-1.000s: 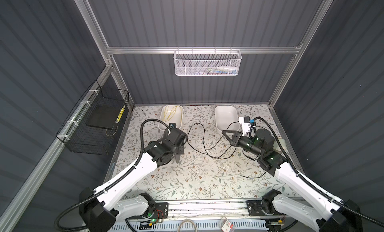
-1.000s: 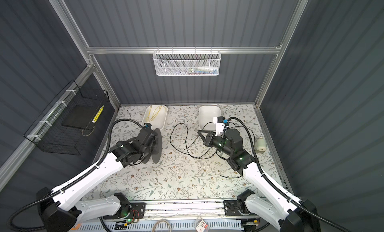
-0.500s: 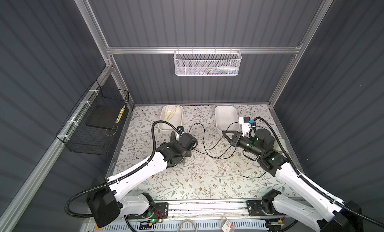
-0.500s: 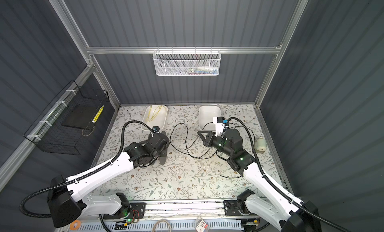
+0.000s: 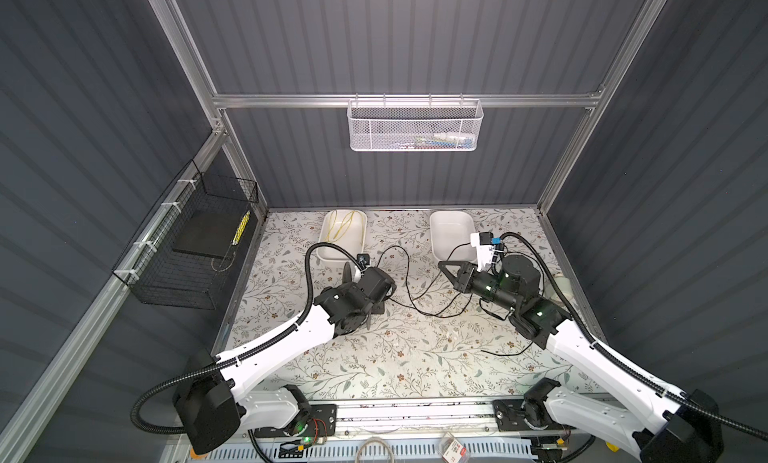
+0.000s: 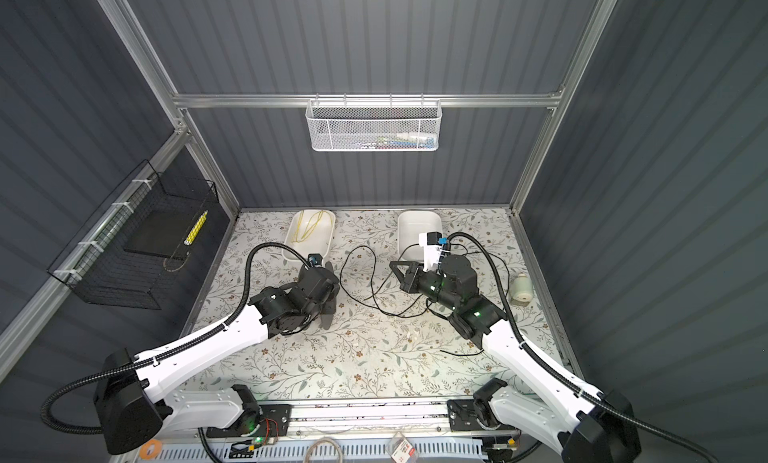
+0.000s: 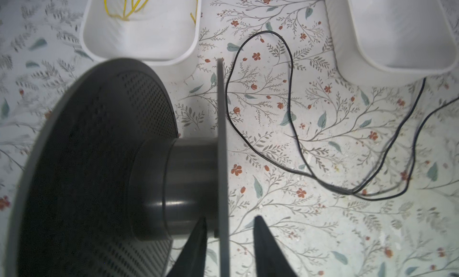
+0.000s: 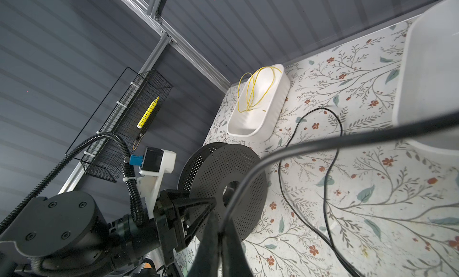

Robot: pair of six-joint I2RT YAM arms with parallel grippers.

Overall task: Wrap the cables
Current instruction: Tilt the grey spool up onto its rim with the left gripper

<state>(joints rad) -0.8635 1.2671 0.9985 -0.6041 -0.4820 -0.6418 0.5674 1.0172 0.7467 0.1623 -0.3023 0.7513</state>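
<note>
Zero turns are on the spool (image 7: 99, 164); its hub (image 7: 173, 178) is bare. The cable (image 7: 267, 32) lies in loose loops on the table (image 5: 395, 357), mid-frame in both top views. The left gripper (image 7: 231, 217) has its jaws parted, straddling one flange (image 7: 222, 139) and gripping nothing. The right gripper (image 8: 219, 234) is pinched on the cable. Judged: all winding remains.

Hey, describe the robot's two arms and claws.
The left arm and right arm have white shells, black joints and ribbed black hoses. The left claw and right claw are black, with pointed triangular fingers. Small green lights glow on the joints.
</note>
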